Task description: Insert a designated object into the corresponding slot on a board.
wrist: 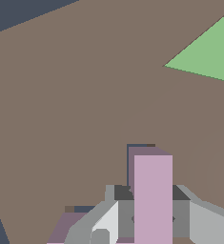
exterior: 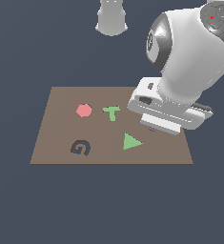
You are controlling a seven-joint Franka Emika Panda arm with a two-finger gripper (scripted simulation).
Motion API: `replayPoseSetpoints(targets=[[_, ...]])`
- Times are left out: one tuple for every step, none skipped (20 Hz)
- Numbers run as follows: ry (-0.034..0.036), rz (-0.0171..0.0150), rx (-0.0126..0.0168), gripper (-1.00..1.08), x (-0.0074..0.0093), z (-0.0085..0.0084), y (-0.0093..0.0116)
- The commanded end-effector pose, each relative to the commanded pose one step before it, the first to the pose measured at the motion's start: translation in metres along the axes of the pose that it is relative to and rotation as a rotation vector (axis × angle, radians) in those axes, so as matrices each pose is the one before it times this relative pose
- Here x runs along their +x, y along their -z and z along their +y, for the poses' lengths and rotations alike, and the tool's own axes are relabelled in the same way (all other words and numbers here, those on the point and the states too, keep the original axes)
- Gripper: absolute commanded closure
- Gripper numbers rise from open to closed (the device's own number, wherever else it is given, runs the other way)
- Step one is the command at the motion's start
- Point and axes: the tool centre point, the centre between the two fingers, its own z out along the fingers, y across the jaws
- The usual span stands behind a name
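**Lilac L down at the board, right over its slot**

While no brand or label can be read anywhere, the board (exterior: 61, 102) does carry letter-like shapes: a green T (exterior: 112, 113) and a dark G cut-out (exterior: 80, 147), with a red hexagon (exterior: 84, 110) beside the T and a green triangle (exterior: 131, 142) beside the G.

And here's the gripper (wrist: 151, 217), low over the brown surface toward the exterior view's right, its big white wrist blocking most of the action from outside. Only a sliver of purple (exterior: 152, 128) peeks out under the hand there.

Switch to the wrist view and it's all clear: the lilac L-shaped block (wrist: 153, 195) stands between the grey fingers (wrist: 125, 217), clamped on both sides. Its long arm is a pale, flat pinkish-purple face with a darker mauve top edge; its foot (wrist: 68, 226) juts sideways, partly behind a finger.

Right at the block's edge, a thin dark line of the L slot (wrist: 135, 146) shows along one side and the top, and another dark strip shows by the foot. How deep the block sits, I cannot tell.
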Motion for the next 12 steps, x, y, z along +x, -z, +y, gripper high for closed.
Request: replayPoseSetpoints(targets=[[-0.00015,-0.00039,-0.00024,1.08,-0.00024,0.00011,-0.00450],[0.00000,0.00000,0.00000,1.08,-0.00002,-0.00001,-0.00042],[0.00000,0.00000,0.00000,-0.92,0.00000,0.00000,0.00000],[0.00000,0.00000,0.00000,-0.92,0.00000,0.00000,0.00000],[0.00000,0.00000,0.00000,-0.92,0.00000,0.00000,0.00000],[0.00000,0.00000,0.00000,-0.92,0.00000,0.00000,0.00000],[0.00000,0.00000,0.00000,-0.92,0.00000,0.00000,0.00000],[0.00000,0.00000,0.00000,-0.92,0.00000,0.00000,0.00000],[0.00000,0.00000,0.00000,-0.92,0.00000,0.00000,0.00000],[0.00000,0.00000,0.00000,-0.92,0.00000,0.00000,0.00000],[0.00000,0.00000,0.00000,-0.92,0.00000,0.00000,0.00000],[0.00000,0.00000,0.00000,-0.92,0.00000,0.00000,0.00000]])
